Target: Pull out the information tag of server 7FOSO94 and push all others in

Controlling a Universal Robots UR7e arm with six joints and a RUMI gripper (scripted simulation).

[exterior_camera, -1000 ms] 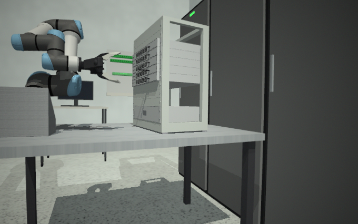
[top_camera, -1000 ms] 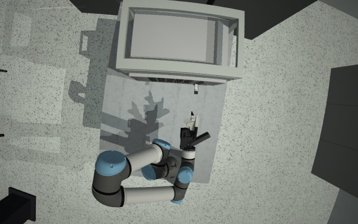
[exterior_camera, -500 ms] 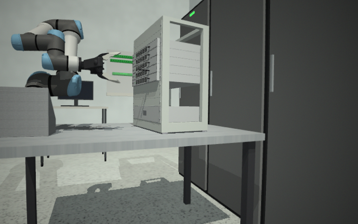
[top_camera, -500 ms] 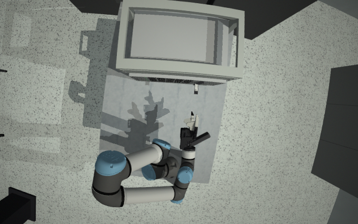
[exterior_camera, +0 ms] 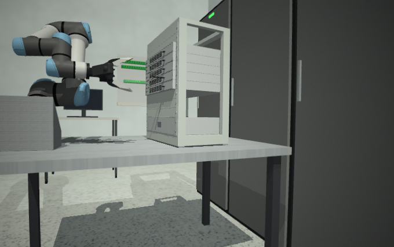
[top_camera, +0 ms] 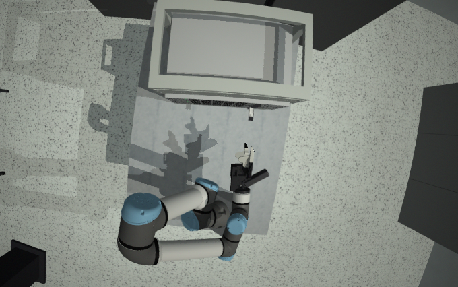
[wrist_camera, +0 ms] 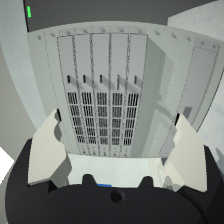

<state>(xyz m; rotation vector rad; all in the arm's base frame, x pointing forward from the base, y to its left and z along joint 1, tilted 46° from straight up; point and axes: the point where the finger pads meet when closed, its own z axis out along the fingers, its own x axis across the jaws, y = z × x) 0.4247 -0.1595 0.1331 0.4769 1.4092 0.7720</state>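
The light grey rack (top_camera: 230, 50) stands at the far end of the table and also shows in the side view (exterior_camera: 186, 84). Several servers (exterior_camera: 160, 72) fill its upper front; in the wrist view they appear as vertical strips with vent grilles (wrist_camera: 100, 115). One information tag (top_camera: 250, 113) sticks out from the rack's front on the right side. No tag lettering is legible. My gripper (top_camera: 248, 151) (exterior_camera: 123, 73) is open and empty, apart from the rack's front and pointing at the servers. Its two pale fingers frame the server fronts in the wrist view (wrist_camera: 115, 150).
The arm's grey base block (exterior_camera: 27, 122) sits at the near end of the table. Tall dark cabinets (exterior_camera: 290, 116) stand behind and beside the rack. The table edge (exterior_camera: 287, 149) lies close to the rack's far side. A desk with a monitor (exterior_camera: 84, 101) is in the background.
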